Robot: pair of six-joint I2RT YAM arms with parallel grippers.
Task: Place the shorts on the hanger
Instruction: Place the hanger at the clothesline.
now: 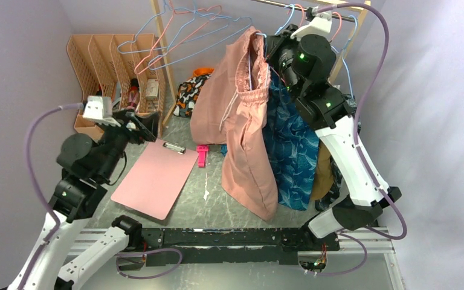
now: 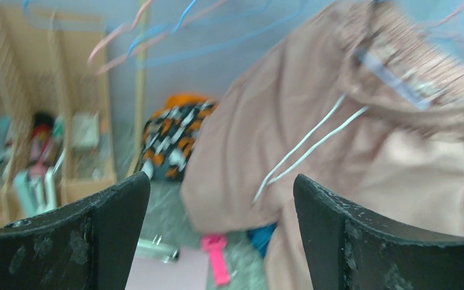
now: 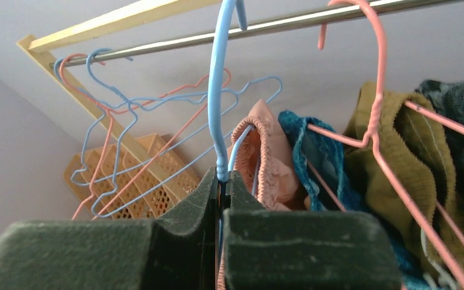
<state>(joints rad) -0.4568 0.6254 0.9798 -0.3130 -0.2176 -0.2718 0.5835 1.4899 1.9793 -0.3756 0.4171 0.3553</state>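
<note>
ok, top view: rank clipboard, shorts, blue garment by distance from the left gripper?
1. clipboard, on the table right beside the left gripper.
2. shorts, hanging mid-scene.
3. blue garment, behind the shorts, farther right.

Soft, even light is spread over the top view. Only faint shadows are cast on the table [image 1: 205, 199], and a paler wash is seen on the right wall [image 1: 441, 90]. The left wrist view is smeared throughout: the shorts [image 2: 266, 133] are blurred, and the left gripper [image 2: 219, 187] is dark but slightly sharper. In the right wrist view the hanger [image 3: 216, 90] is rendered crisply, while the right gripper [image 3: 222, 181] is left soft and underexposed.
</note>
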